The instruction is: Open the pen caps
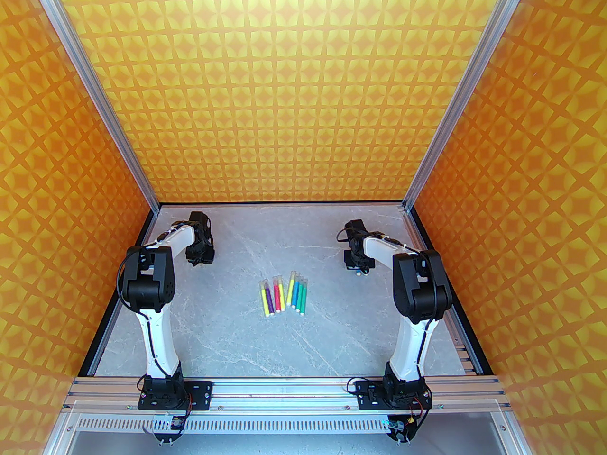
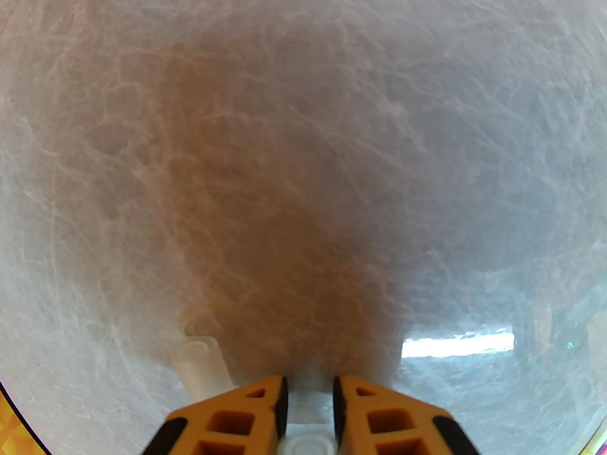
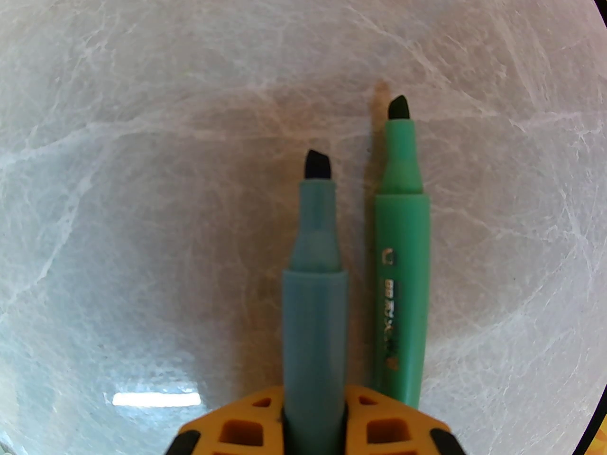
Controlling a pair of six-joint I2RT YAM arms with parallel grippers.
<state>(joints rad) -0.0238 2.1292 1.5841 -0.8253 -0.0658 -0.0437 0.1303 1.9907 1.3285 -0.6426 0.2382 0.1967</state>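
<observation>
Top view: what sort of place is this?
Probably a lab robot test cell: left arm and right arm bolted to an aluminium rail, patterned walls boxing in a marble-look table.

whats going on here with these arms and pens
The right gripper holds an uncapped blue pen beside an uncapped green pen lying on the table. A clear cap sits between the left gripper's jaws, a second cap lying beside them. The other pens lie mid-table, caps on.

This is a robot lab: two robot arms [image 1: 159,344] sit on a metal rail [image 1: 284,389] inside orange walls [image 1: 303,88].
</observation>
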